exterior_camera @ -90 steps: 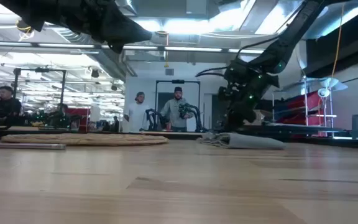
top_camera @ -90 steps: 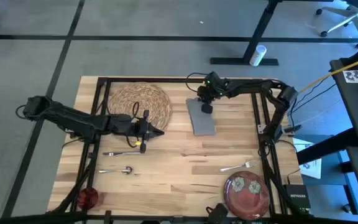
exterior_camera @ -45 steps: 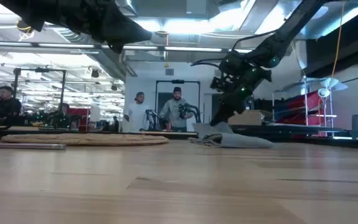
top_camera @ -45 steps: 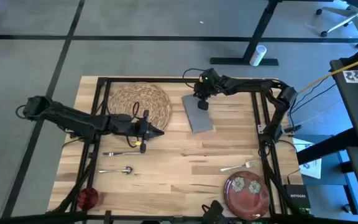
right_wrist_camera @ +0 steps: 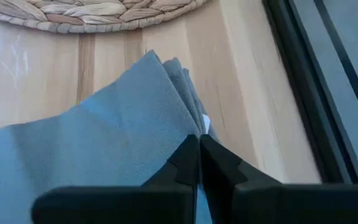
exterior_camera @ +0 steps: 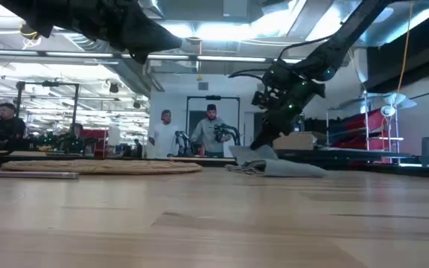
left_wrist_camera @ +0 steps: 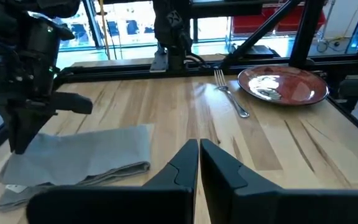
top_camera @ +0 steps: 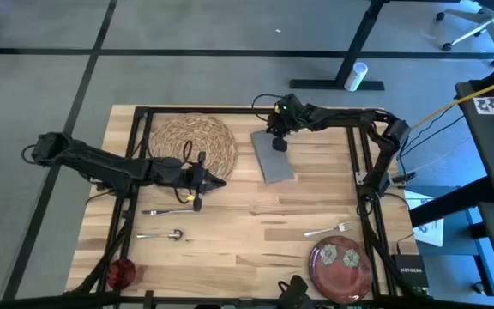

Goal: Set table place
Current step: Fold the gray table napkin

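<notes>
The gray napkin (top_camera: 274, 160) lies on the table (top_camera: 256, 249) to the right of the round woven mat (top_camera: 191, 144). My right gripper (top_camera: 280, 140) is shut on the napkin's far end. My left gripper (top_camera: 222, 182) hovers shut and empty above the table, just near of the mat. The dark red plate (top_camera: 340, 264) sits at the near right edge, with a fork (top_camera: 331, 229) beyond it. A knife (top_camera: 166, 211) and a spoon (top_camera: 163, 233) lie near the left side. The red cup (top_camera: 120, 273) stands at the near left corner. My right gripper pinches the napkin's far end (right_wrist_camera: 188, 127) between its two shut fingers, at the edge where several folded layers show. The fingers slant down from above and from the far right. That end (exterior_camera: 243, 153) is raised a little; the rest of the napkin (exterior_camera: 285, 170) lies on the table.
A black metal frame (top_camera: 135, 154) and both arm bases stand along the table's edges. Bare wood lies in the middle of the table between napkin, fork and knife. People (exterior_camera: 211, 130) stand in the room far beyond the table.
My right gripper has moved toward the far left and risen a little, dragging the napkin with it. The napkin has slid toward the mat and its far end has lifted off the table. In the last half second nothing more has shifted.
</notes>
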Motion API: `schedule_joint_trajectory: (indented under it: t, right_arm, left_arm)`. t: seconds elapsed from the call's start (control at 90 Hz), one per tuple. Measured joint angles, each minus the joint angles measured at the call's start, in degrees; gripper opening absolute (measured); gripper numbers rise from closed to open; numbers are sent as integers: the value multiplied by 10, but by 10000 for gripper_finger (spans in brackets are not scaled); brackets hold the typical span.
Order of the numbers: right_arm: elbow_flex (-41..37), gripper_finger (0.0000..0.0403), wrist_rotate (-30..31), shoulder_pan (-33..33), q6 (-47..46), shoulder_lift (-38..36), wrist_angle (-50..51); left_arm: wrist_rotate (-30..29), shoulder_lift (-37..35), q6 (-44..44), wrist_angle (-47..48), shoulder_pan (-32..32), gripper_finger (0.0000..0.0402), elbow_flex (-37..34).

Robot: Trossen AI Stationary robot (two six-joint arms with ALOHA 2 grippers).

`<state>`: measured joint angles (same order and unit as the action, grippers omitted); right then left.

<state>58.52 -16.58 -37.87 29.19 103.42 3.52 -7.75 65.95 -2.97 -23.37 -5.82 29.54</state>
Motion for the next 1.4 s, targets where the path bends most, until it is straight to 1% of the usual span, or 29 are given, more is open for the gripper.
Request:
schedule_joint_trajectory:
  t: [0.211, 0.544, 0.744, 0.867, 0.978, 1.267, 1.344, 1.4]
  right_arm:
    - [0, 0, 0, 0, 2, 3, -10]
    - [48, 0, -10, 0, 0, 64, -5]
    - [53, 1, -9, 0, 0, 66, -5]
    - [53, 6, 18, 0, 0, 66, -5]
    - [53, 29, 23, 0, 11, 66, -6]
    - [53, 140, 24, 0, 7, 66, -33]
    - [53, 163, 15, 0, -2, 64, -34]
    - [56, 173, 2, 0, 0, 58, -26]
  left_arm:
    - [0, 0, 0, 0, 0, 0, 0]
    - [0, 0, 6, 2, 0, 0, 0]
    - [0, 1, 6, 3, 0, 0, 0]
    - [0, 1, 6, 3, 0, 0, 0]
    - [0, 2, 9, 3, 0, 0, 0]
    - [0, 2, 10, 3, 0, 0, 0]
    - [0, 2, 11, 3, 0, 0, 0]
    - [0, 2, 10, 3, 0, 0, 0]
